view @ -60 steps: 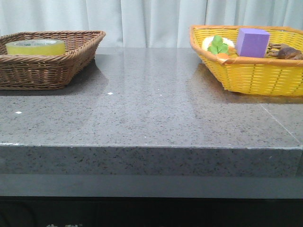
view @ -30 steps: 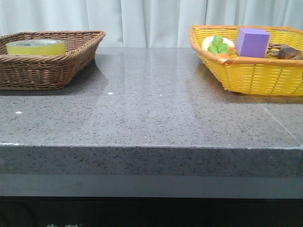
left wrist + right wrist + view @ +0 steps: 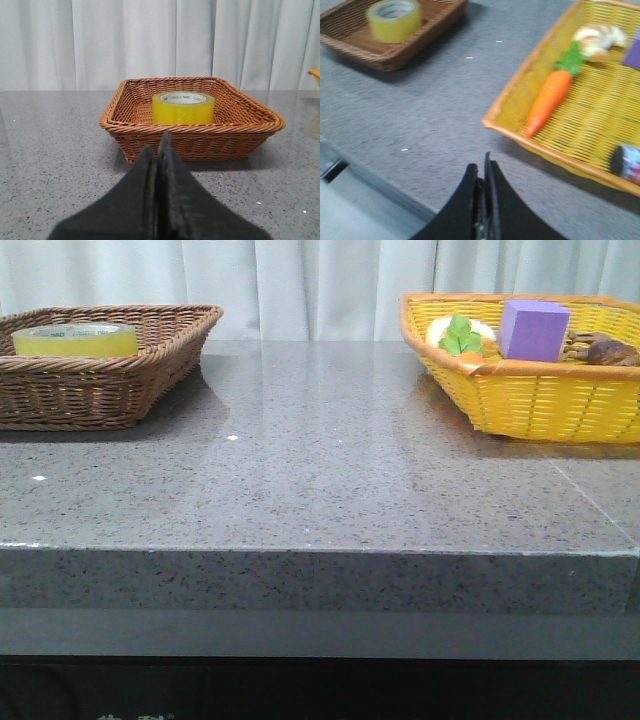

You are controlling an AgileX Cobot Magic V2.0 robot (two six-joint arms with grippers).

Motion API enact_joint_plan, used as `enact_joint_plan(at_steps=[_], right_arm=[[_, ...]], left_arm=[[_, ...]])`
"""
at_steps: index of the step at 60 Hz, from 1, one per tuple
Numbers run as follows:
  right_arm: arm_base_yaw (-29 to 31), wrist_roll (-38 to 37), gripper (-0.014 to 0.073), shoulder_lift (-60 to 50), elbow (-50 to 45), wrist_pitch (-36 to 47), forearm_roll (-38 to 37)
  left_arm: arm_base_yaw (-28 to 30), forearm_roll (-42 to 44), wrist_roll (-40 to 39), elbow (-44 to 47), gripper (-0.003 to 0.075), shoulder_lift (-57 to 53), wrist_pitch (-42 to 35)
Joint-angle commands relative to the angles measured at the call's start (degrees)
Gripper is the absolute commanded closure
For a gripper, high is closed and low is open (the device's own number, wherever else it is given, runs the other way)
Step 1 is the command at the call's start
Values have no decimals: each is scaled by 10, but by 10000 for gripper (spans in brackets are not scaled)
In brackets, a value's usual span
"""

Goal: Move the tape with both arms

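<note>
The yellow tape (image 3: 75, 339) lies flat in the brown wicker basket (image 3: 110, 380) at the table's far left. It also shows in the left wrist view (image 3: 183, 107) and in the right wrist view (image 3: 395, 20). My left gripper (image 3: 158, 145) is shut and empty, low over the table a short way in front of that basket. My right gripper (image 3: 481, 167) is shut and empty, above the table's front part, beside the near corner of the yellow basket (image 3: 520, 90). Neither gripper shows in the front view.
The yellow basket (image 3: 530, 400) at the far right holds a purple foam block (image 3: 533, 330), a toy carrot (image 3: 550, 102), a white and green item (image 3: 460, 335) and a brown object (image 3: 605, 348). The grey stone table (image 3: 320, 480) lies between the baskets; its front edge is near.
</note>
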State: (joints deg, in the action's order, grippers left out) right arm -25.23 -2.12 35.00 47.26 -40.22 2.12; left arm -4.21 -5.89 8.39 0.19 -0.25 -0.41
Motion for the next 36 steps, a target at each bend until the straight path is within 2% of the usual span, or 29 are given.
enact_joint_plan(at_steps=[1,18,36], right_arm=[[49,0,660,-35,-24,69,-6],[184,0,660,-164,-214,232,1],[247,0,660,-271,-373,356,1]], left_arm=[[0,-5,-4,4,741,-10,-43],[0,-5,-4,4,741,-10,-43],[0,-5,-4,4,741,-10,-43]])
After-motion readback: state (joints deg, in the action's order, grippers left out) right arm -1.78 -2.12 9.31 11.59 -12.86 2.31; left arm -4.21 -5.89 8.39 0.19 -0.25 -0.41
